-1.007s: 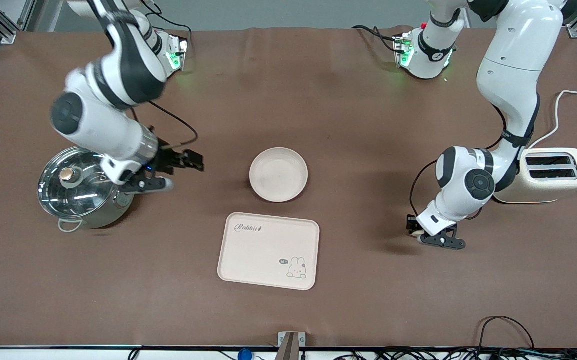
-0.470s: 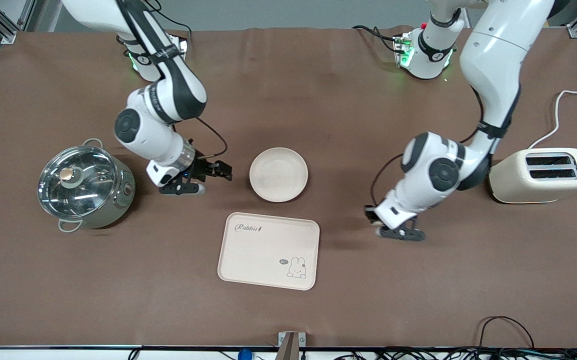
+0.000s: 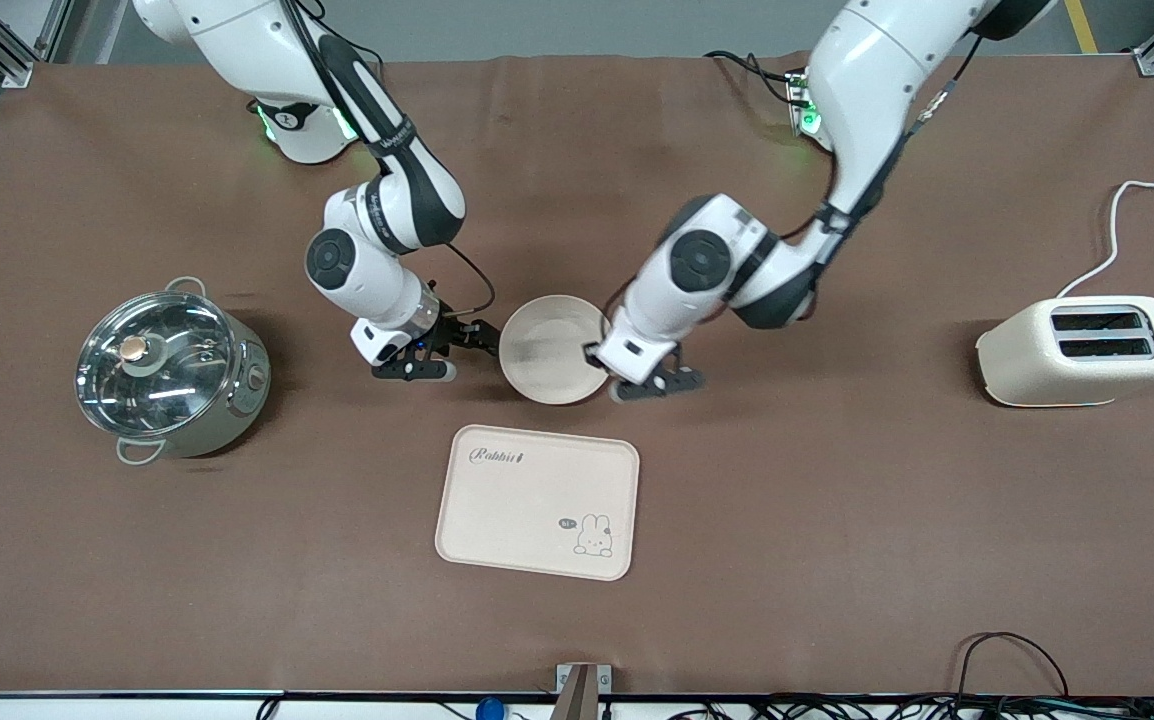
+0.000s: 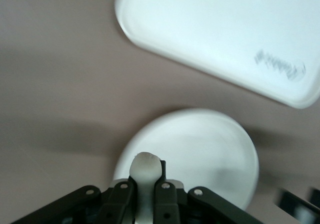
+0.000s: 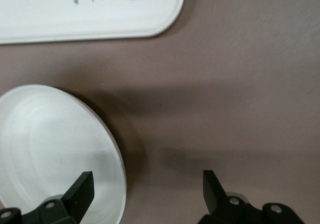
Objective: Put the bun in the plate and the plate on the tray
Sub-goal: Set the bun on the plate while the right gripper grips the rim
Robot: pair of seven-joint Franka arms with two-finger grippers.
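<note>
Brown cloth covers the whole table (image 3: 837,560), smooth and plain, with only a faint fold near the robots' bases. Grey floor and metal frame bars show past the table's corners, and black cables lie along the edge nearest to the front camera.

The plate (image 3: 547,345) sits at the middle of the table. The tray (image 3: 537,500) lies flat just nearer to the front camera than the plate, apart from it, with its "Rabbit" script toward the plate.

The left gripper (image 3: 637,385) hangs over the plate's rim at the side toward the left arm's end. Its jaws are pressed together on the bun (image 4: 145,166), which stands out between the fingertips as a small pale stub above the plate's edge.

The right gripper (image 3: 437,358) is low, at the plate's side toward the right arm's end. Its jaws stand wide apart and hold nothing; in the right wrist view one finger (image 5: 82,189) is over the plate's rim and the second one is over the bare cloth.

A steel pot (image 3: 172,372) with a glass lid stands toward the right arm's end of the table. A cream toaster (image 3: 1087,352) with a white cord stands toward the left arm's end.
</note>
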